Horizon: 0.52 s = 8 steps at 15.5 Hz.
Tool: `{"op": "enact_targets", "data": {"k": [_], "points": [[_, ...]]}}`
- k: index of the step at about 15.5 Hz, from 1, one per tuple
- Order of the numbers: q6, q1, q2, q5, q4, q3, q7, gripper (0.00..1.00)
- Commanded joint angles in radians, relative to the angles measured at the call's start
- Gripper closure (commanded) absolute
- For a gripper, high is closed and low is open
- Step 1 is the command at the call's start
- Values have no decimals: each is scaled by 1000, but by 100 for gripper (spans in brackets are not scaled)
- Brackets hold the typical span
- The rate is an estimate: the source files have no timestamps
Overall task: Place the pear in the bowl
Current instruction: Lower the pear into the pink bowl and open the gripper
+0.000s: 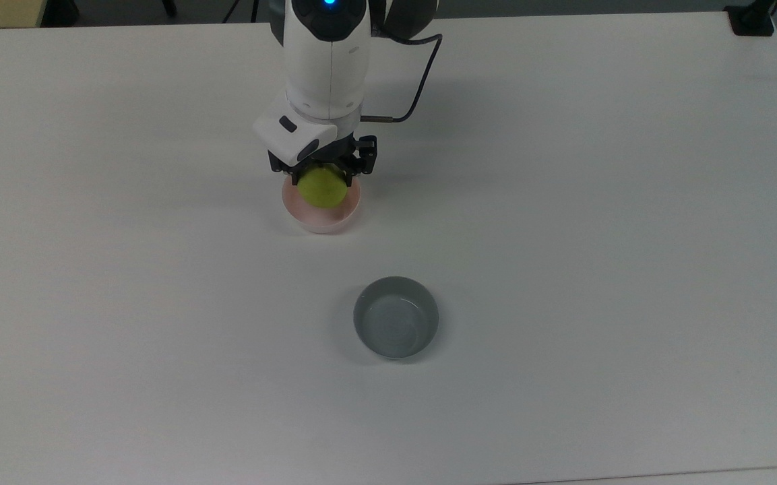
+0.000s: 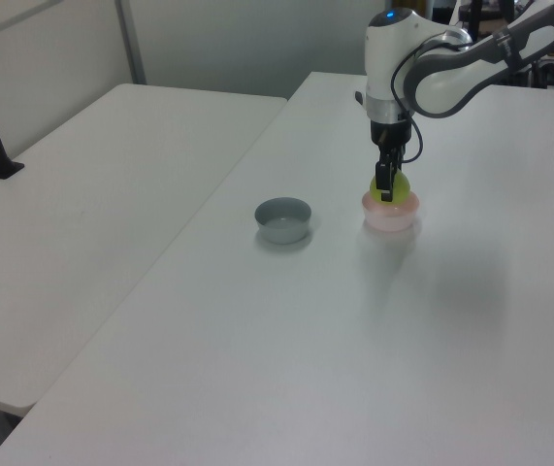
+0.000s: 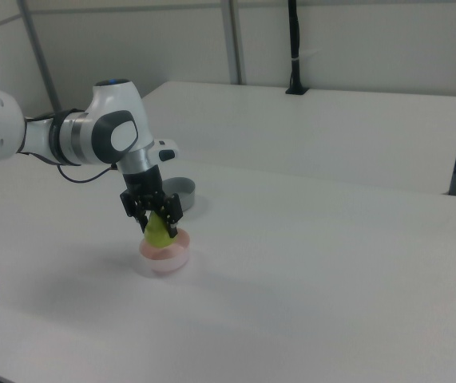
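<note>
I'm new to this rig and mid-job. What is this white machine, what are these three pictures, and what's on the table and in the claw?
The white machine is a robot arm ending in a two-finger gripper. The three pictures show one moment from different cameras: the top view looks down, the left view and right view look from the sides. On the white table stand a pink bowl and, apart from it, a grey bowl. The gripper holds a yellow-green pear, also, low over the pink bowl's opening, not yet released.
</note>
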Motion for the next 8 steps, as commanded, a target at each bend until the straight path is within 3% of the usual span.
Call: {"op": "enact_targets", "data": {"k": [1, 8], "points": [[39, 7, 2, 1, -32, -10, 15, 36], [55, 4, 19, 1, -30, -10, 15, 29]]}}
